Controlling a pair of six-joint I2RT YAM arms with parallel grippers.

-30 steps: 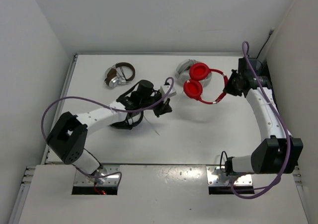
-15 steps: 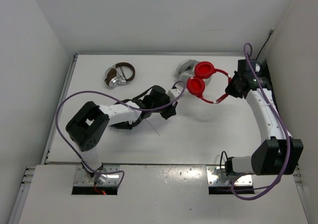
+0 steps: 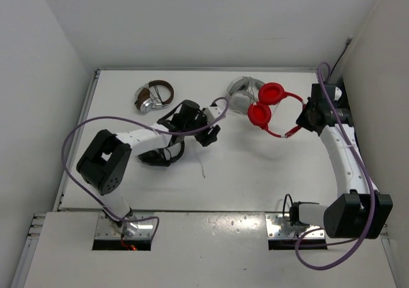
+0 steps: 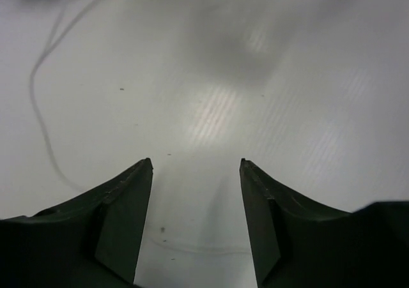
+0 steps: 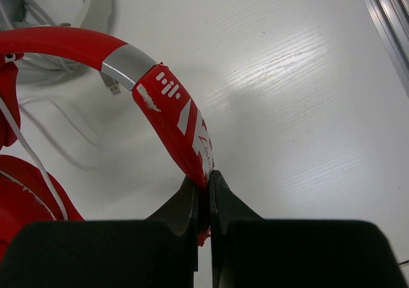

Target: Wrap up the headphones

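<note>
The right gripper is closed on the headphones, their earcups lying left of its fingers; the left gripper is open, empty.

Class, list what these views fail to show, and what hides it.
1. Right wrist view: the earcups of the red headphones are cut by the left edge; the right tool covers the gripped headband part.
2. Left wrist view: a thin cable runs off the blurred top edge; owner unclear.
3. Top external view: black headphones partly under the left arm.
</note>
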